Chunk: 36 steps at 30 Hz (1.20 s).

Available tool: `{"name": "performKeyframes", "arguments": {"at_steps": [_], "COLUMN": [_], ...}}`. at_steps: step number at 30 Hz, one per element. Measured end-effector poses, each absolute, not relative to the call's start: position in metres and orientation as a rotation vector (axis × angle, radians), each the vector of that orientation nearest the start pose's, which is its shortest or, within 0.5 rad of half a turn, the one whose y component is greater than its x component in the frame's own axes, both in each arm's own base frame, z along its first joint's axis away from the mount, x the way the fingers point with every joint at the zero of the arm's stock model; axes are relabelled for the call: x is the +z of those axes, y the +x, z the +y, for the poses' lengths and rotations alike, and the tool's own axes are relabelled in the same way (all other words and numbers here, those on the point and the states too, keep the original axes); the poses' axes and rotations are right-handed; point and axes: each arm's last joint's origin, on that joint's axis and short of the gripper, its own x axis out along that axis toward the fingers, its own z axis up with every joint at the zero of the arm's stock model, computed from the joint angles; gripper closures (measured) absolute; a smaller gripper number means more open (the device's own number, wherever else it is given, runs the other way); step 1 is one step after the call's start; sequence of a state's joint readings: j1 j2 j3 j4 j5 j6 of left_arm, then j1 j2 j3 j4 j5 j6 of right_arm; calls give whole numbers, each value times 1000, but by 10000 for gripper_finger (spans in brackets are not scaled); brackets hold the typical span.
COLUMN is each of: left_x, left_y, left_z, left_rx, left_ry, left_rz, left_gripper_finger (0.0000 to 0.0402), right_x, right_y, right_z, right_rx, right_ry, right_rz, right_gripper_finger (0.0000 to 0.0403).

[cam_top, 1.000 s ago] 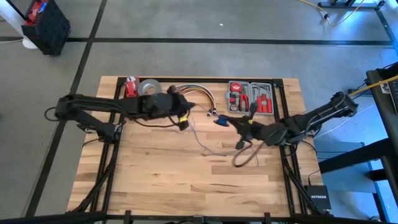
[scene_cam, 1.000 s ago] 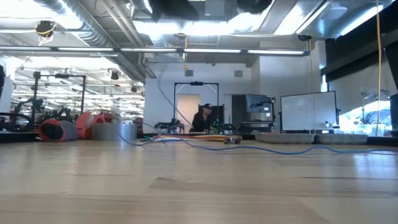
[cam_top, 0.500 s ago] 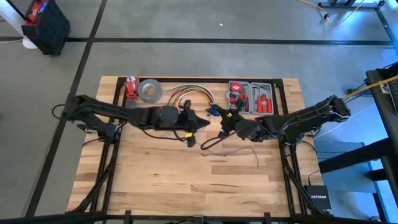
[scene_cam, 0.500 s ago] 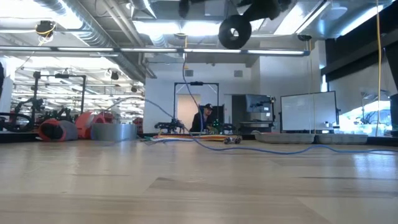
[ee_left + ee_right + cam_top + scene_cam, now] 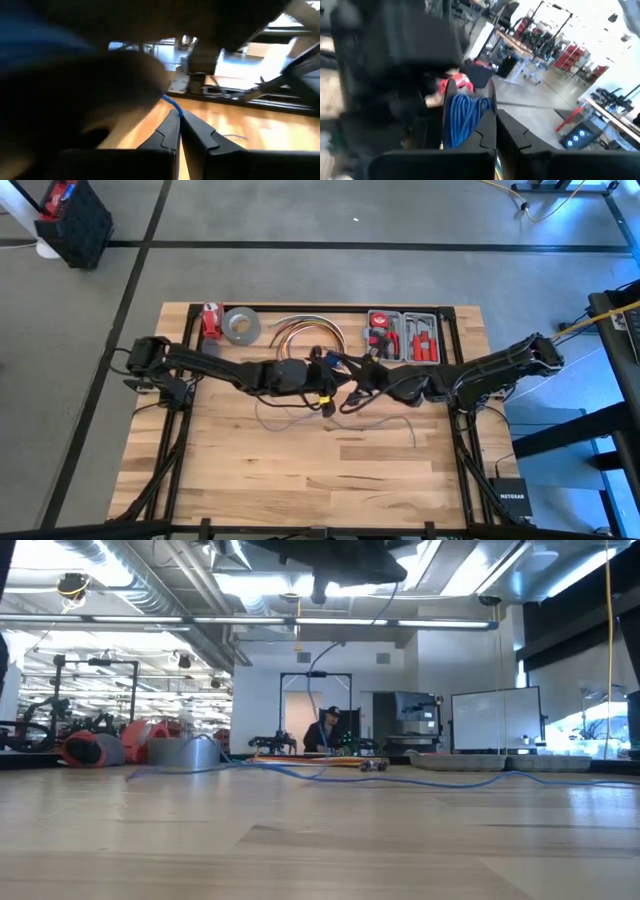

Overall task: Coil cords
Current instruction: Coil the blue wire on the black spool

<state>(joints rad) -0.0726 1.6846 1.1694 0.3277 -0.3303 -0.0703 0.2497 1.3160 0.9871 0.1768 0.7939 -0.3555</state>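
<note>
Both claws met mid-table. The left gripper was clamped shut on the thin bluish-grey cord. The right gripper was closed too, with coiled blue loops beside it. Loose cord trailed toward 6 o'clock on the light wooden table, the open grey tool case at 1 o'clock.

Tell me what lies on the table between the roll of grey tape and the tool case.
In the high view, an arched bundle of orange, red and white cables lies between the tape roll and the tool case.
</note>
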Motion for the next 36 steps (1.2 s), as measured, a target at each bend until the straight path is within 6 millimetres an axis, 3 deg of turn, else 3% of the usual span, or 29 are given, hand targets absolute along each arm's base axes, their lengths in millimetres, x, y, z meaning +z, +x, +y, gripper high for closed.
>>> {"name": "performKeyframes", "arguments": {"at_steps": [6, 13, 24, 31, 36], "left_x": [278, 274, 267, 275, 307], "left_y": [386, 387, 387, 374, 343], "left_z": [-15, -14, -14, -9, 8], "left_rx": [382, 383, 383, 434, 499], "left_ry": [68, 114, 142, 217, 209], "left_rz": [194, 233, 286, 354, 375], "left_gripper_finger": [396, 396, 398, 400, 400], "right_x": [342, 369, 432, 425, 409], "right_y": [276, 248, 209, 204, 203], "right_z": [50, 48, 53, 69, 79], "right_rx": [-471, -442, -426, -349, -283], "right_ry": [-388, -339, -337, -392, -423], "right_rz": [137, 29, -118, 1, 136], "right_gripper_finger": [402, 402, 402, 402, 402]}}
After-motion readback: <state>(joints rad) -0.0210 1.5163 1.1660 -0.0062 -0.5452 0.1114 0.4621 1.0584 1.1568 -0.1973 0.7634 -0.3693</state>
